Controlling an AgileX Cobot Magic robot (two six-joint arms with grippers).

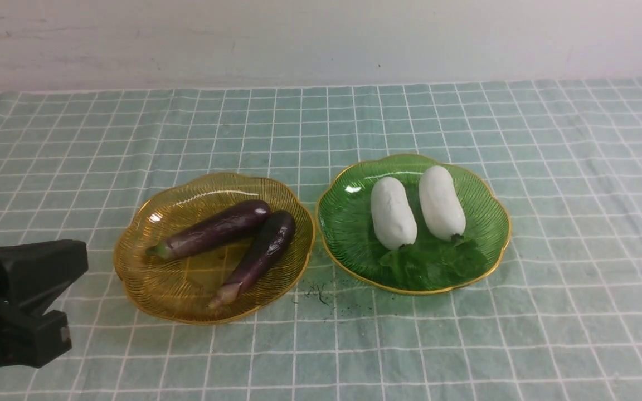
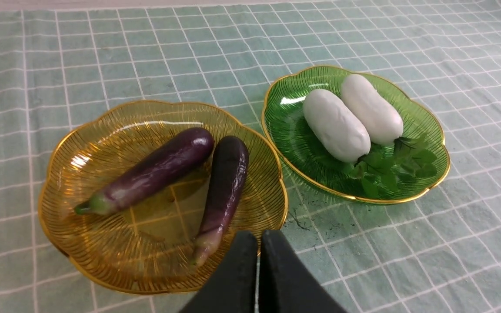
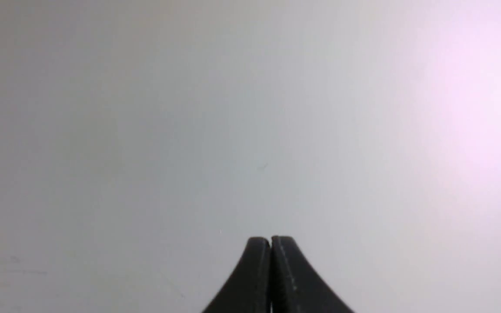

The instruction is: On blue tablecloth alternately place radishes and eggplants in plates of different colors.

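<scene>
The left gripper (image 2: 257, 238) had its two black fingers pressed together with nothing between them, and it hung high to the left of the amber plate (image 1: 187, 192), clear of its rim. The right gripper (image 3: 271, 240) was also pressed together and empty, facing only a blank pale surface and out of the front view. In the amber plate lay both eggplants (image 1: 215, 229), their dark rounded ends touching and their pale stem ends splayed apart in a V. Their glossy skin looked slippery and their bodies slender and light. The safest hold was probably across the middle of one, toward the splayed stem half where there was room for a finger on each side, but short of the tapering tip. Just beside it, the green plate (image 1: 349, 223) held both radishes (image 1: 392, 213), side by side and very close, with their leafy tops toward the robot. They looked smooth, plump and firm. A hold across the white body would likely be sound, while the limp leaves would bear nothing, and the narrow gap between the two left little space for a finger. Both plates looked thin and brittle, and might slide on the blue tablecloth (image 1: 521, 139) if pushed.
</scene>
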